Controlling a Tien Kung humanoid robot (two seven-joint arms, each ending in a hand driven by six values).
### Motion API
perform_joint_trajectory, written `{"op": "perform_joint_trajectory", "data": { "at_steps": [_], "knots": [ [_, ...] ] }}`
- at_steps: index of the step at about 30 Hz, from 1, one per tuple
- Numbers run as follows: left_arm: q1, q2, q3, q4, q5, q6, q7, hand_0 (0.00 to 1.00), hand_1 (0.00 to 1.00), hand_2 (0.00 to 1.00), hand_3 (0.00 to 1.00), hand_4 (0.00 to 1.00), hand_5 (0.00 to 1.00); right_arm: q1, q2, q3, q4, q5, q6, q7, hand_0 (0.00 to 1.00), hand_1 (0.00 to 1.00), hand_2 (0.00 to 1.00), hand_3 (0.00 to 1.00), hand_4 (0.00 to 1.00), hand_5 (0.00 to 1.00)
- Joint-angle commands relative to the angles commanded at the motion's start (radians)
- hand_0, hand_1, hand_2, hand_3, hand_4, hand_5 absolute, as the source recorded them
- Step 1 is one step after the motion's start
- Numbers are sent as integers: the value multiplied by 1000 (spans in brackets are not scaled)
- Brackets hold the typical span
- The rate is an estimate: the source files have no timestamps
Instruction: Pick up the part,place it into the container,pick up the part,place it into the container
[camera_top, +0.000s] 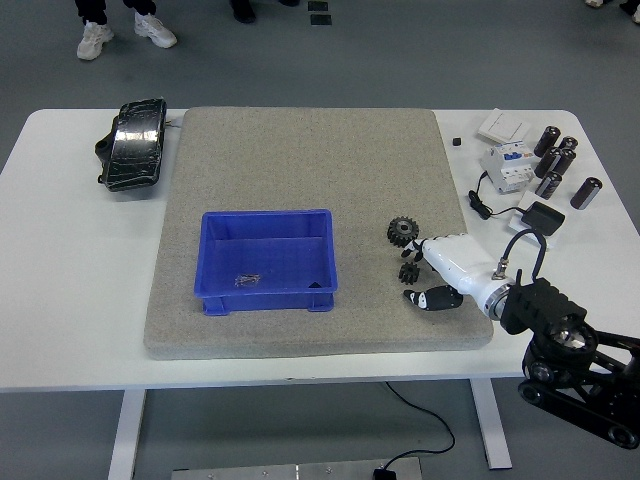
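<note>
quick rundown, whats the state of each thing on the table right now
blue container: upright on the grey mat, a few small bits inside
larger gear: lying on the mat, free
smaller gear: on the mat, at the fingertips, not lifted
right hand: low over the mat, fingers curled by the smaller gear, grasp unclear
black cylinders: lying loose at the far right
black case: closed, off the mat, far left

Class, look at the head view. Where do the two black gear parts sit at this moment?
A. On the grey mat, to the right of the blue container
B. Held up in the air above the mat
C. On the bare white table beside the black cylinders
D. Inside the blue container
A. Both black gear parts lie on the grey mat, right of the blue container, with the right robot hand beside them.
</note>
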Motion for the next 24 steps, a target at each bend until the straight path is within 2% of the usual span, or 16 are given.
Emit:
{"op": "perform_joint_trajectory", "data": {
  "at_steps": [10, 11, 17, 18, 23, 24],
  "knots": [
    [2, 1, 0, 0, -5, 2, -4, 681, 672, 630, 593, 597, 462, 10, 11, -26, -6, 6, -1, 2, 305, 446, 601, 694, 649, 291],
    [3, 1, 0, 0, -5, 2, -5, 680, 672, 631, 594, 595, 461, 10, 9, -28, -6, 7, -3, 3, 298, 443, 551, 691, 560, 247],
    [6, 2, 0, 0, -7, 5, -6, 680, 672, 631, 594, 595, 461, 13, 7, -35, -10, 18, -13, 10, 298, 443, 551, 691, 560, 247],
    [6, 2, 0, 0, -7, 5, -7, 680, 672, 632, 594, 597, 463, 14, 7, -35, -11, 20, -17, 11, 287, 437, 471, 689, 520, 227],
    [8, 1, 2, 0, -10, 7, -10, 680, 672, 632, 594, 597, 463, 12, 8, -38, -16, 31, -34, 18, 287, 437, 471, 689, 520, 227],
    [9, 1, 2, 0, -10, 7, -10, 680, 672, 632, 594, 595, 467, 12, 8, -39, -16, 33, -36, 19, 276, 442, 408, 684, 501, 183]
  ]
}}
